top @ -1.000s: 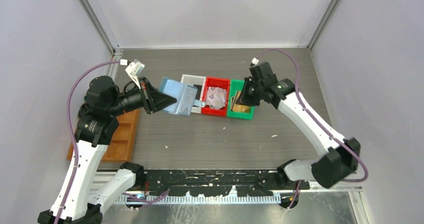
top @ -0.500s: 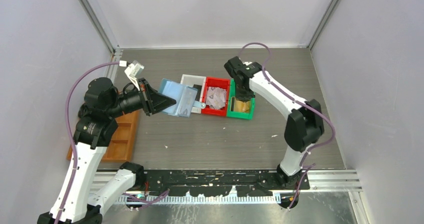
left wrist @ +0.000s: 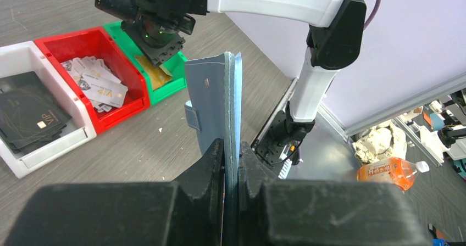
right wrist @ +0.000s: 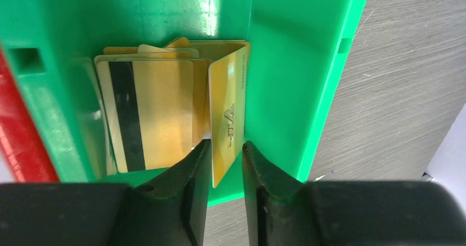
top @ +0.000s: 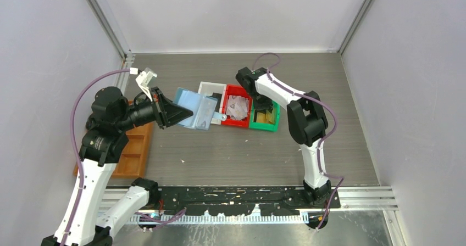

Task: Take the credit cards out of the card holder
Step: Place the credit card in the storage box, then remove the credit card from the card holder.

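I work in a robotics lab, inside a test cell. Plain pale walls (top: 49,54) box in my grey counter (top: 231,152) on three sides, joined by aluminium framing posts (top: 104,22) in the upper corners. My two arms (top: 90,169) are bolted to a black mounting rail (top: 236,194) along the bottom of the top view, and purple cables (top: 267,55) loop off them. Past my left pincer (left wrist: 231,150), at the right edge of the wrist view, lie loose clutter and an orange drink bottle (left wrist: 391,172).
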